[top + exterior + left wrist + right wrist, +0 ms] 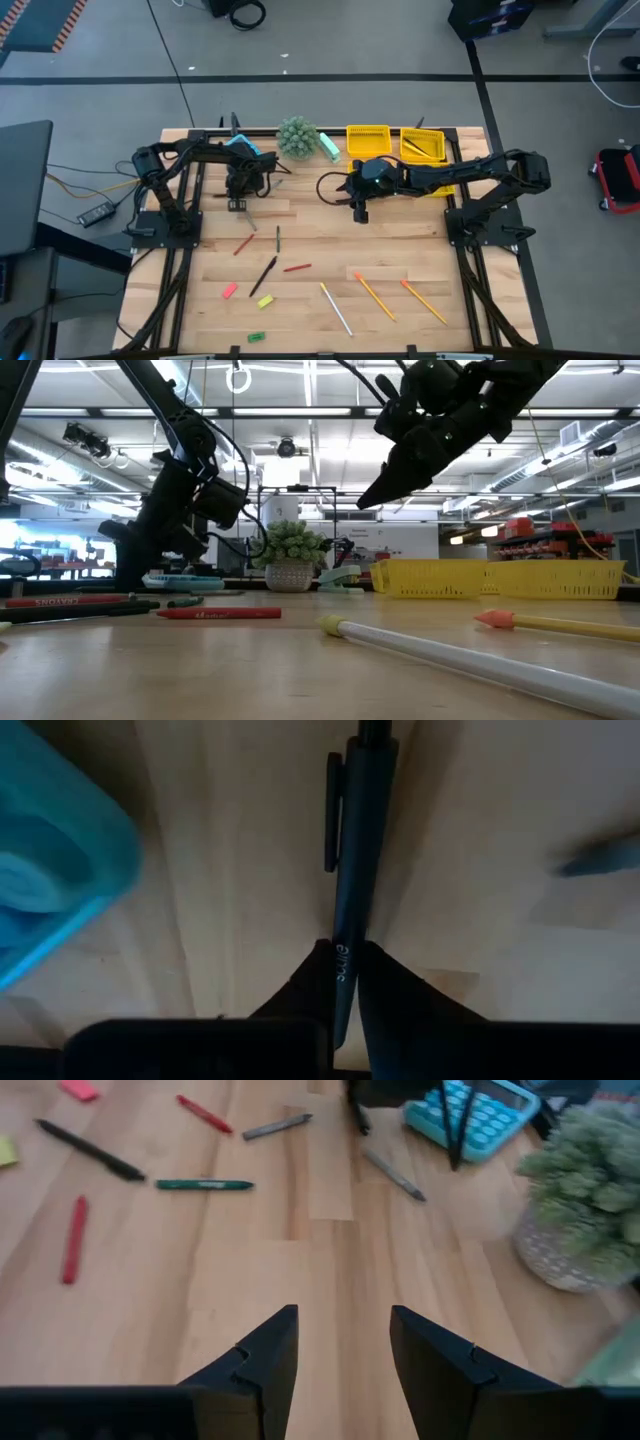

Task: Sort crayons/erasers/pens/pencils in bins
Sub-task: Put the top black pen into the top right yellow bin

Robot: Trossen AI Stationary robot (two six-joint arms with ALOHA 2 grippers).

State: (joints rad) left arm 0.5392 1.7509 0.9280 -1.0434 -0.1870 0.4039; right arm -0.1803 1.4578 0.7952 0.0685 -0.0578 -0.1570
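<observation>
Gripping dark pen [350,910], left tool [342,982], blue calculator [50,870] beside

Both arms are black and jointed, with black cables looped along their links. Each gripper's fingers [270,1365] are matte black, tapering wedges.

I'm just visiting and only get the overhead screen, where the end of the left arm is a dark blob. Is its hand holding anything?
Observer: Yes. Its wrist camera shows the left hand pinching a dark pen just above the wood.
Visitor: And the right one?
Observer: The right hand is open, with nothing between its fingers.
Visitor: Is it touching the table?
Observer: No. The low camera shows it hanging in the air above the table.
</observation>
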